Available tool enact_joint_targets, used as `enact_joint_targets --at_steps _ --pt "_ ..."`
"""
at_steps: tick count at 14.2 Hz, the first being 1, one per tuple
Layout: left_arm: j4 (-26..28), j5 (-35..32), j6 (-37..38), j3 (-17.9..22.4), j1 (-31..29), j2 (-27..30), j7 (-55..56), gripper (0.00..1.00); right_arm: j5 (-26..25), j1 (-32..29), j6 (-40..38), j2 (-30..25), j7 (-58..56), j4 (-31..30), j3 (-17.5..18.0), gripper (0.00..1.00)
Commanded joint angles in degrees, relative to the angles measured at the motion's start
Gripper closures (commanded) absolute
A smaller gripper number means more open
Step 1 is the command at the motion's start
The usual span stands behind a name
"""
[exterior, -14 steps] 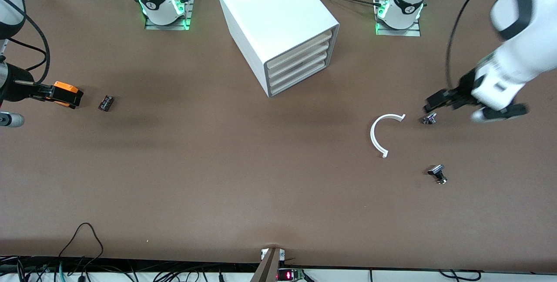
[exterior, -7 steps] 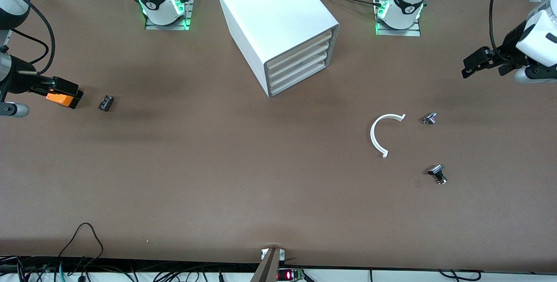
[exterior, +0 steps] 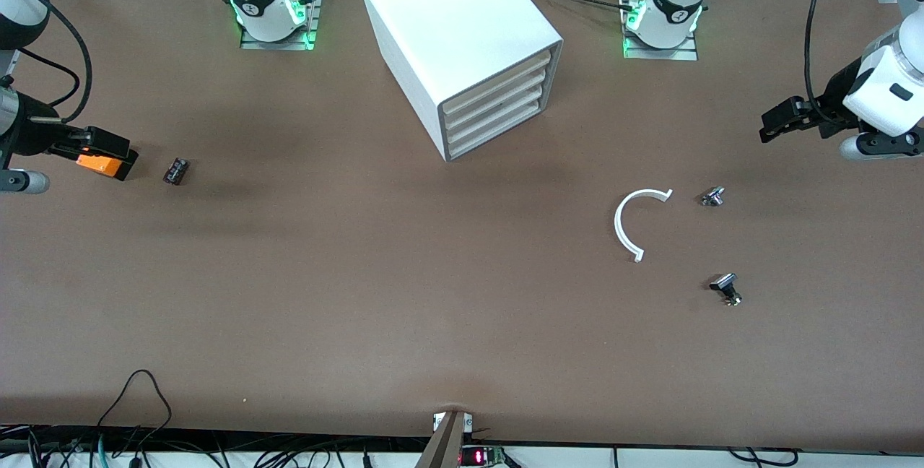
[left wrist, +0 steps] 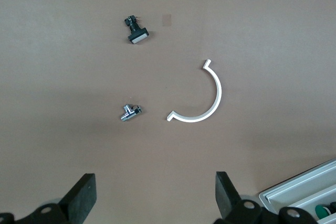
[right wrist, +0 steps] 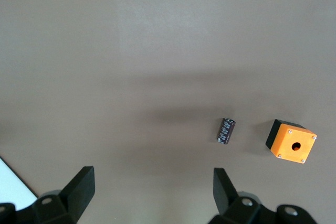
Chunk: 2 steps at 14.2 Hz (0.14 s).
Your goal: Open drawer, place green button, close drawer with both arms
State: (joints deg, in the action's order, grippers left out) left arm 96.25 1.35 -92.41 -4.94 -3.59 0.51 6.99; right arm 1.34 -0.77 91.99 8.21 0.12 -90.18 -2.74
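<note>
Though drawer [exterior: 498, 126] shut: button seen.

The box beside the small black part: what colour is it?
Orange box with a black base, clearest in the right wrist view.

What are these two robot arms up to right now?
Nothing is being handled yet. The left gripper hangs open and empty in the air at the left arm's end of the table, near a white half ring. The right gripper hangs open above the right arm's end, near an orange box. The white cabinet is all shut, the lowest drawer included.
</note>
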Motion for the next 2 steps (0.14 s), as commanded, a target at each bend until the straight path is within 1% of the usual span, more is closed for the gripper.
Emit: enact_joint_targets --at_steps 1,2 --pt "-1.77 -1.61 1.27 0.02 0.34 -0.6 -0.57 0.0 -0.11 -0.2 0.38 -0.91 -0.03 -0.35 0.1 0.0" --pt "-1.77 -1.61 1.27 -0.06 0.34 -0.6 -0.57 0.0 -0.11 -0.2 0.38 -0.91 -0.21 -0.35 0.01 0.0"
